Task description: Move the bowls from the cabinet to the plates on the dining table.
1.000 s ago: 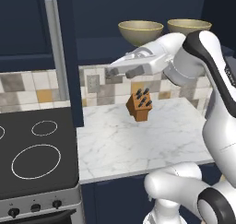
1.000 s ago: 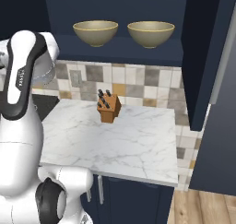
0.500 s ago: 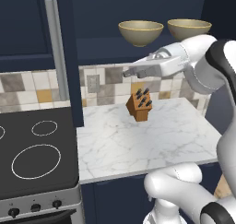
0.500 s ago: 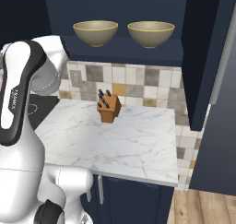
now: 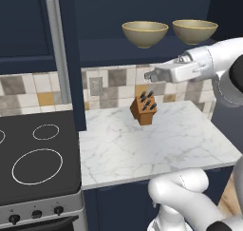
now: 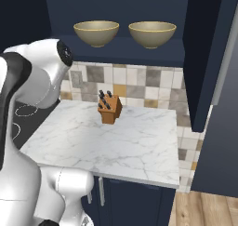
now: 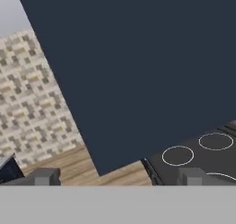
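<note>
Gripper jaws wide open, empty, hanging over the marble counter, above the knife block and below the shelf. Both bowls on the open cabinet shelf: left bowl, right bowl, side by side, apart, upright. Cabinet door swung open, btwn stove and counter. Hand cam faces the navy door panel w/ stove burners at lower right.

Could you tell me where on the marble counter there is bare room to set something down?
The marble counter is bare nearly everywhere: the whole front half and the right side toward the tiled wall. Its sole occupant is the knife block, near the back. The stove borders it on the left.
</note>
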### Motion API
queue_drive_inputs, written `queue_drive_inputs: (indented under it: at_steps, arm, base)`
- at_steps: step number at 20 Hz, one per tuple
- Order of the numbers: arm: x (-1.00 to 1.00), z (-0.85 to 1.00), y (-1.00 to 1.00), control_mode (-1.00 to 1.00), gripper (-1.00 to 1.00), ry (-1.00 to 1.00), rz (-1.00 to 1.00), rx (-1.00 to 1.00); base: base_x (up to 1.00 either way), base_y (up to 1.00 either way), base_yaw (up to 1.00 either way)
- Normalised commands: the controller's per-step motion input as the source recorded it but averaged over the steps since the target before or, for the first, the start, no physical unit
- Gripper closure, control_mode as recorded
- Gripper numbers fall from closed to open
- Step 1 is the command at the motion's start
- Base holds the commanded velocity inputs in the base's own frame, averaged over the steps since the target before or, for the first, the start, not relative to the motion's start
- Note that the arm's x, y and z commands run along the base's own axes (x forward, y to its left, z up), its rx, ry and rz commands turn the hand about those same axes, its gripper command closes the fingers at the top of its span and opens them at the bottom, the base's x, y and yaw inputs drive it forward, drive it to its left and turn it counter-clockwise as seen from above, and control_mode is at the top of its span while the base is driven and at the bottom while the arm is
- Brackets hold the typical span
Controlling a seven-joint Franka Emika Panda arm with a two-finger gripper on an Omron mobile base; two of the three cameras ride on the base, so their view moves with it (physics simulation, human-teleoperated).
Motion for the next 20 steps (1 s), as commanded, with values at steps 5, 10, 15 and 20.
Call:
queue_drive_inputs:
  at_steps: [5,10,15,20]
  arm:
    - [0.06,0.05,-0.23,-1.0,-1.0,0.0,-0.24,-0.11]
    - [0.24,0.09,-0.11,-1.0,-1.0,0.0,-0.27,-0.16]
    - [0.24,0.02,-0.12,-1.0,-1.0,0.0,-0.28,-0.17]
    - [0.23,0.0,-0.22,-1.0,-1.0,0.0,-0.28,-0.18]
  base:
    - [0.0,0.0,0.0]
    - [0.0,0.0,0.0]
    - [0.0,0.0,0.0]
    - [0.0,0.0,0.0]
